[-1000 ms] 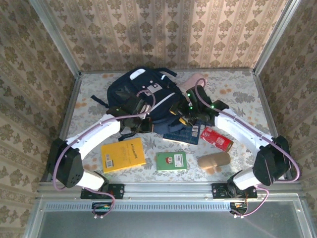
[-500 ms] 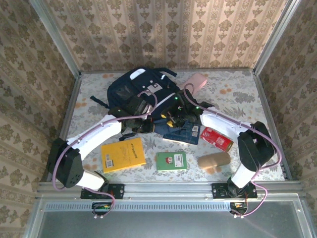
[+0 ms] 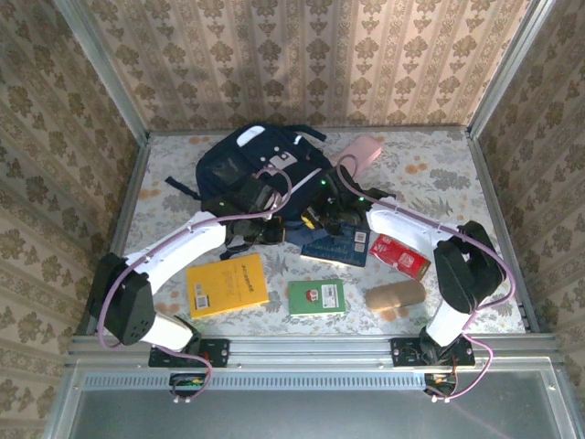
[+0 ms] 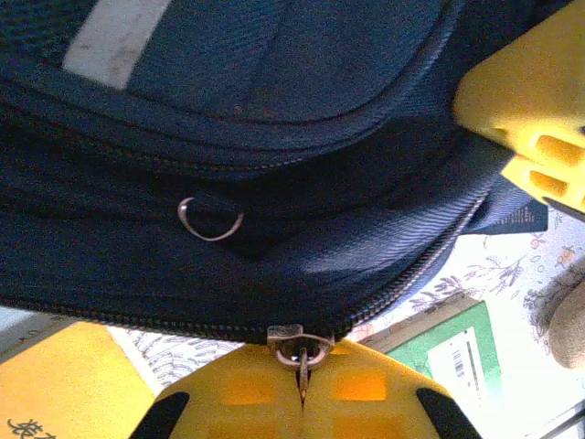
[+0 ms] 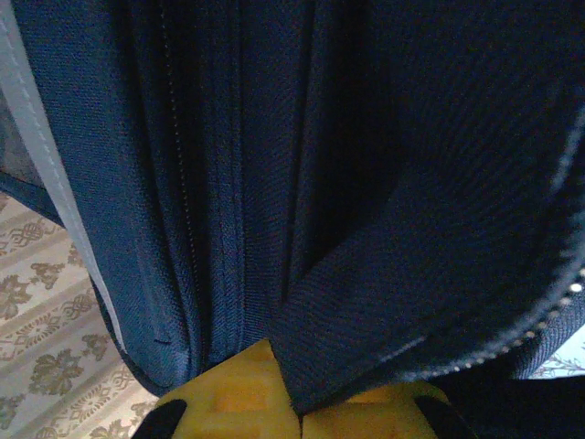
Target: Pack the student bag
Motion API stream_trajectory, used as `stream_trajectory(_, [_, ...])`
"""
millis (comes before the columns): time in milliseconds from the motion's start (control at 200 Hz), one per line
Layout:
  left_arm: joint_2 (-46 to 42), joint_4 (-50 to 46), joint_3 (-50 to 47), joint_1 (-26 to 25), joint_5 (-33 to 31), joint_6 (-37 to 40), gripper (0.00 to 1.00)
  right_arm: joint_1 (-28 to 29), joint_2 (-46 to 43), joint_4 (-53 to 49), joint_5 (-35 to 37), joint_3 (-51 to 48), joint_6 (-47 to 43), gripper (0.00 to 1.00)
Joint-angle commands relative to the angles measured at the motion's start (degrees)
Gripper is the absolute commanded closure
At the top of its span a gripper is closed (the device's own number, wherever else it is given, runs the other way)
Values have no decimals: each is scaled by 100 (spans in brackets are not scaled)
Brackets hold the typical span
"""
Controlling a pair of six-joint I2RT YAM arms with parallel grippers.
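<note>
At the left of the bench [image 3: 439, 169], near its front edge, a yellow book [image 3: 227, 284] lies flat. Above it the left arm reaches inward to the student bag [image 3: 242, 165], a dark navy backpack that lies toward the back of the bench, left of centre, the biggest thing there. The left end effector [image 4: 302, 380] is pressed together on the metal zipper pull [image 4: 300, 352] at the bag's lower edge; its 2 yellow fingers [image 4: 247, 393] meet around the pull, and a small metal ring [image 4: 210, 219] sits on the fabric just above the zip. In the overhead view this end effector [image 3: 265, 212] lies against the bag's near side. A green book [image 3: 316, 296] lies near the front, just right of the yellow one. The right end effector [image 3: 315, 216] is at the bag's right near corner, and the wrist view shows it [image 5: 292, 398] clamped on a fold of the navy fabric. Just beside it a blue booklet [image 3: 336, 245] lies partly under the arm, then a red packet [image 3: 400, 255], with a tan pouch [image 3: 395, 295] in front of that. A pink item [image 3: 363, 151] rests near the back, right of the bag.
</note>
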Motion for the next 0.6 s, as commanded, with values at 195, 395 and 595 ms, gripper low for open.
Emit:
stream_trajectory(195, [-545, -339, -217, 501, -513, 179, 100, -279, -334, 34, 509, 18, -115, 100])
stream_trajectory(395, [-500, -311, -449, 1030, -556, 189, 100, -341, -436, 63, 467, 18, -158, 100])
stream_trajectory(595, [-454, -2, -557, 1654, -592, 157, 100, -385, -495, 33, 462, 18, -255, 100])
